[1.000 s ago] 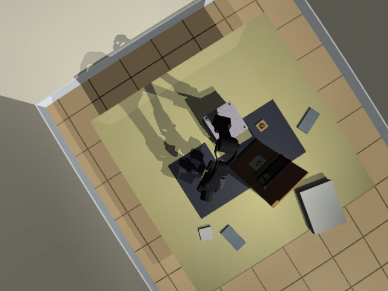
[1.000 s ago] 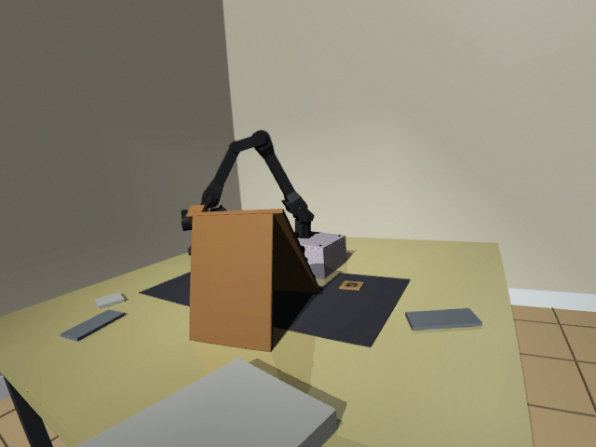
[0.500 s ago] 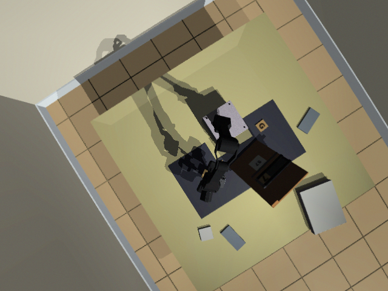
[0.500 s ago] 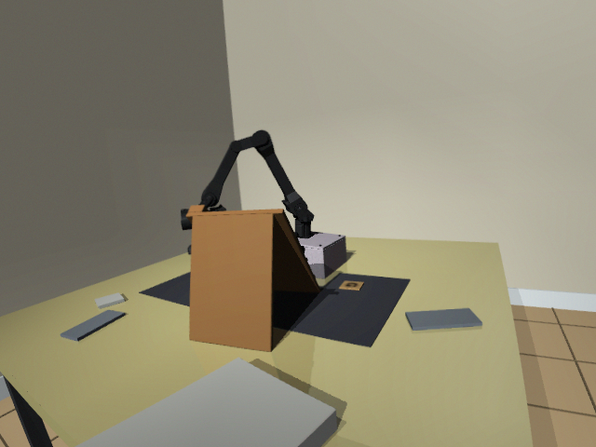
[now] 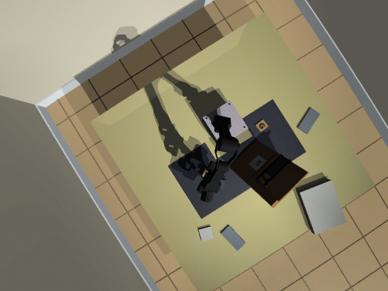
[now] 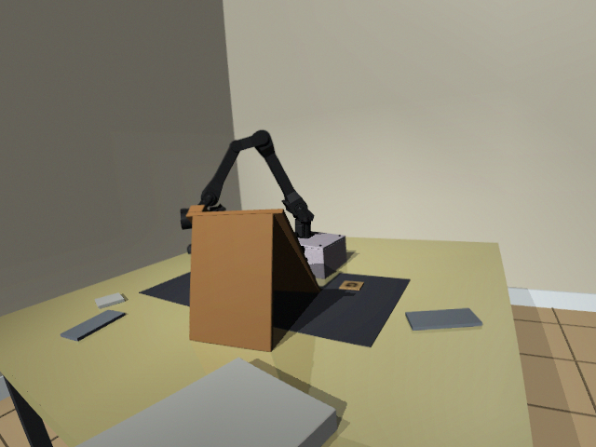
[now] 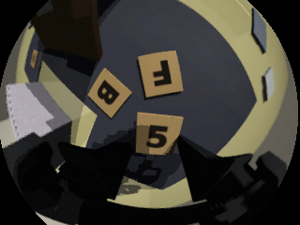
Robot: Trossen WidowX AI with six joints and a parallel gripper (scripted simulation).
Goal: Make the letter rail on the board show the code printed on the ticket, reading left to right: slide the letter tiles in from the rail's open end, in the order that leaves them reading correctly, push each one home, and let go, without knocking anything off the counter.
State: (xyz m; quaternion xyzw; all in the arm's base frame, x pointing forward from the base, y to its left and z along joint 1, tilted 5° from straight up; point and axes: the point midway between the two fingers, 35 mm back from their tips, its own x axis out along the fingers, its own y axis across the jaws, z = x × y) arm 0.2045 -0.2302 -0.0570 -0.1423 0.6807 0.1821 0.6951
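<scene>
Tile F [image 7: 160,74] beside tile B [image 7: 110,93], both on mat [image 5: 233,184] [image 7: 202,61]

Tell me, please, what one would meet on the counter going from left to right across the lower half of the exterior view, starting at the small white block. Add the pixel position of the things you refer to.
White block [image 5: 206,233] [image 6: 110,300] [image 7: 268,84], board [image 5: 242,162] [image 6: 231,283] [image 7: 70,33], G tile [image 5: 261,125] [image 6: 351,285] [image 7: 34,58], blue-grey slab [image 5: 308,120] [image 6: 443,319].
</scene>
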